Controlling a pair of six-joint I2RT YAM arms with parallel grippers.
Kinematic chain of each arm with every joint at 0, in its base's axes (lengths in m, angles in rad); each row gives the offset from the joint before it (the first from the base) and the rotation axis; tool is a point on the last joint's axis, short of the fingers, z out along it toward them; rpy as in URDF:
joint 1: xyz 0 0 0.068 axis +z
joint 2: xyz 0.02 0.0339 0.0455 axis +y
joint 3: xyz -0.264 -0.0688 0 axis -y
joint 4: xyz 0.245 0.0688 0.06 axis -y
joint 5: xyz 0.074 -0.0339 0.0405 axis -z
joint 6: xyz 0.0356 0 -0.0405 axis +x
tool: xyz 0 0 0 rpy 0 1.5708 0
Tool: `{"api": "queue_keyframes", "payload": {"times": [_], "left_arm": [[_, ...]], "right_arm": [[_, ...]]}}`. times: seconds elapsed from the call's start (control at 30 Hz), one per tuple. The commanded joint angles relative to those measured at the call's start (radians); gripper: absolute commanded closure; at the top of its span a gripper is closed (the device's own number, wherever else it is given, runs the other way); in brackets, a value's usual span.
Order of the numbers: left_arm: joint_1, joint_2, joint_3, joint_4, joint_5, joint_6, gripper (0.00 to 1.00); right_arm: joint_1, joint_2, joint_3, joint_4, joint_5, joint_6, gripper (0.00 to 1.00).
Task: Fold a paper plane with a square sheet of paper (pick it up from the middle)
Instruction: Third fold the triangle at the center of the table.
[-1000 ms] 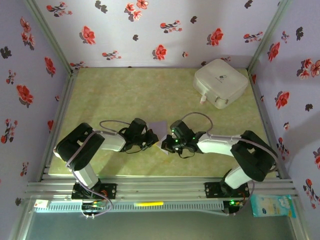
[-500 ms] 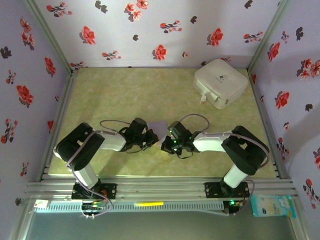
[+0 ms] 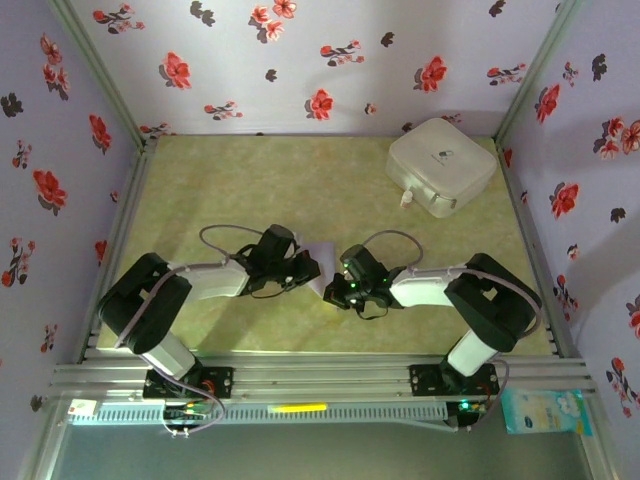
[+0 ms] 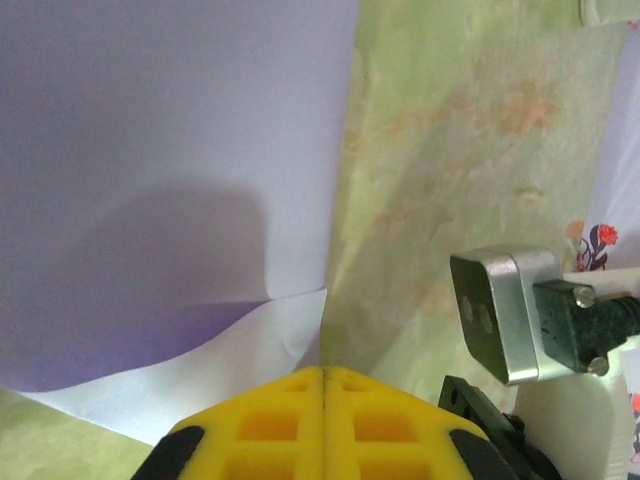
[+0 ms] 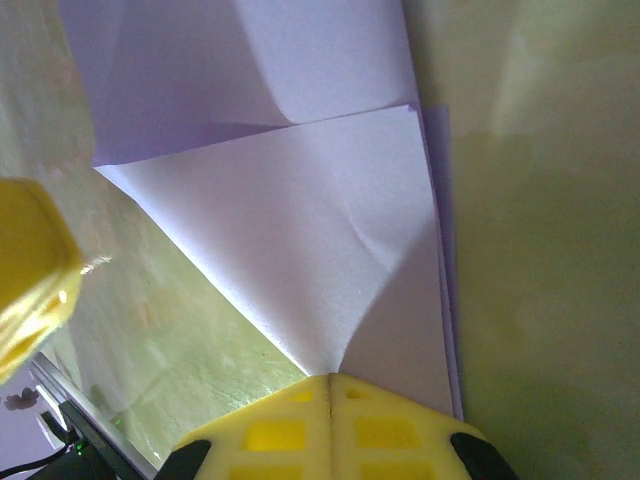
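We can read no writing: the white rounded box (image 3: 441,166) in the upper right of the top view carries a small dark mark on its lid, and the pale blue packet (image 3: 546,411) at the lower right edge has print, both too small to make out. Both arms are bent low over the mottled green tabletop (image 3: 250,180), elbows out toward the side walls and forearms pointing inward, so that the wrists nearly meet just below the centre of the frame. The left gripper (image 3: 308,268) comes in from the left, the right gripper (image 3: 333,290) from the right and slightly lower. Between them lies the pale lavender paper sheet (image 3: 319,256), small, with one corner pointing toward the lower edge. In the left wrist view we see that gripper's yellow fingertips (image 4: 290,410) pressed flat together, the sheet's straight edge running down into their seam, with a paler flap folded across the lower part of the sheet. In the right wrist view the yellow fingertips (image 5: 290,420) are likewise closed, and the sheet narrows to a point pinched between them. A lighter folded flap with a soft curved crease lies over the darker layer.
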Motion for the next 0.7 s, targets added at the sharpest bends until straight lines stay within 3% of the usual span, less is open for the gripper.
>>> {"api": "queue_keyframes", "payload": {"times": [0.0,0.2,0.33,0.67], "left_arm": [[-0.027,0.008,0.007,-0.034,0.047,0.029,1.0],[-0.037,0.066,0.014,-0.033,0.042,0.027,1.0],[-0.029,0.086,0.003,-0.077,-0.019,0.035,1.0],[0.09,0.088,-0.057,-0.041,-0.038,0.121,0.99]], "right_arm": [[-0.011,0.014,-0.034,-0.076,0.032,0.015,0.96],[-0.01,0.017,-0.04,-0.068,0.034,0.019,0.96],[-0.01,0.019,-0.047,-0.064,0.035,0.021,0.97],[-0.01,0.026,-0.053,-0.073,0.033,0.012,0.98]]}}
